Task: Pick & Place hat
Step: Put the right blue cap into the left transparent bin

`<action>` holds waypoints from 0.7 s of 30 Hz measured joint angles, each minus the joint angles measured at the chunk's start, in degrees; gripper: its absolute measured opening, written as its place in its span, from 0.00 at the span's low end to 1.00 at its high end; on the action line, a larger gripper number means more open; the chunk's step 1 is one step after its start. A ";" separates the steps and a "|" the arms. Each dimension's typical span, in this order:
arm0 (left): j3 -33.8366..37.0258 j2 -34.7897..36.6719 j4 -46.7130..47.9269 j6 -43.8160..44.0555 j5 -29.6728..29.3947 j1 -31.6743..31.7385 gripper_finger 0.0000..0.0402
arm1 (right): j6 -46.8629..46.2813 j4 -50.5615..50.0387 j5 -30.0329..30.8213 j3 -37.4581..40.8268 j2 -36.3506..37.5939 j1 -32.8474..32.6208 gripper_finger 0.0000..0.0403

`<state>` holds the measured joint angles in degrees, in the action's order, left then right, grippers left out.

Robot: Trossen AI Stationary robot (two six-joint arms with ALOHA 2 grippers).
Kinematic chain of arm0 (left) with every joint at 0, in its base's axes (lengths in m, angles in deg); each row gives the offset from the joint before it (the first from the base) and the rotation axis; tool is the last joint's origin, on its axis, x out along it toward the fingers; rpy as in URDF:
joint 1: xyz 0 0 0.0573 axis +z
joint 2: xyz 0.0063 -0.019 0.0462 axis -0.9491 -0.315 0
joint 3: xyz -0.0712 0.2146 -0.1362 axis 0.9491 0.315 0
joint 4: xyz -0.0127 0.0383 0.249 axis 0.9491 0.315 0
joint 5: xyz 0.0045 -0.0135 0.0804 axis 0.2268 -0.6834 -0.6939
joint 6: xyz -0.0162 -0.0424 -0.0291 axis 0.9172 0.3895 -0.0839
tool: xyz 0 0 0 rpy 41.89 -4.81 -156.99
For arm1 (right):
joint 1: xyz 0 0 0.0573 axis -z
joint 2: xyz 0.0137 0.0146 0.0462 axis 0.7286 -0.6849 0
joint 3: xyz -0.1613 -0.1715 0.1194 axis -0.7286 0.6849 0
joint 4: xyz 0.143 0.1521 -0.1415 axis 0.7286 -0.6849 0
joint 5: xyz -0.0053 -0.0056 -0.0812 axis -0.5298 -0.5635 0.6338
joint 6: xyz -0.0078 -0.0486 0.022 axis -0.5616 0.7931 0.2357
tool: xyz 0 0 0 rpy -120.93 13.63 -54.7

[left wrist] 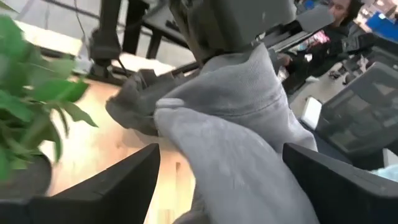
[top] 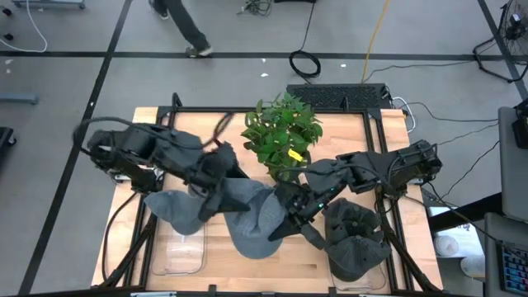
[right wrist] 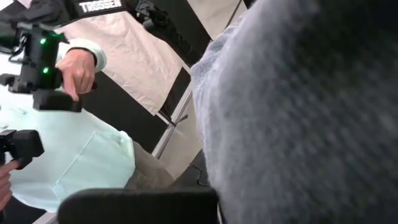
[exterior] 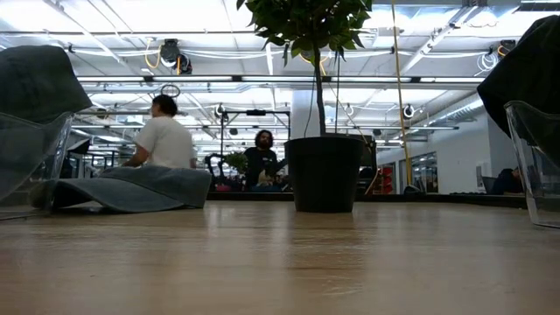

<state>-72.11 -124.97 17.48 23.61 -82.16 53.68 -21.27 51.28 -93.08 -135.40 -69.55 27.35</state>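
Below centre of the high view, a soft grey fabric hat hangs in the air above the wooden worktop, pinched by the right gripper, jaws pressed together. Left gripper jaws are spread. Light, limp cloth is judged best gripped at its brim.

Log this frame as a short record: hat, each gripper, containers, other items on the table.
hat: grey hat held in the air above the wooden table, between both arms
left gripper: open, straddling the hat's fabric
right gripper: shut on the hat's edge
containers: clear bin front left; another bin front right holding dark hats
other: potted plant behind the hat
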 joint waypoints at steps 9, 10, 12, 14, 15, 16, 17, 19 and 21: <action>0.00 -2.50 -0.61 4.20 3.08 1.52 0.87 | -0.49 -3.92 -0.36 0.00 -0.04 -0.79 0.00; 0.00 -2.48 -0.61 4.86 3.60 2.07 0.87 | -0.69 -4.58 -0.32 0.00 -0.04 -0.78 0.00; 0.00 -2.52 -0.58 7.08 3.83 3.06 0.87 | -0.85 -5.39 -0.27 0.00 -0.04 -0.73 0.00; 0.00 -2.55 -0.55 8.44 4.89 3.60 0.87 | -0.83 -5.17 -0.28 0.00 -0.04 -0.70 0.00; 0.00 -2.55 -0.53 8.87 6.01 3.77 0.87 | -0.84 -5.17 -0.31 0.00 -0.04 -0.70 0.00; 0.00 -2.59 -0.53 8.97 7.20 3.87 0.87 | -0.85 -5.18 -0.37 0.00 -0.04 -0.70 0.00; -0.09 -3.00 -0.54 9.06 7.83 3.98 0.87 | -0.90 -5.20 -0.44 0.00 -0.04 -0.74 0.00; -0.10 -3.44 -0.18 10.15 8.09 4.05 0.87 | -1.09 -5.21 -1.15 0.00 -0.04 -0.74 0.00; 0.00 -3.66 0.12 10.76 8.01 4.24 0.84 | -1.16 -5.27 -1.91 0.00 -0.04 -0.74 0.00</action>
<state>-72.10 -128.63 17.61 34.37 -74.15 57.92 -22.43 46.01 -94.99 -135.40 -69.59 26.61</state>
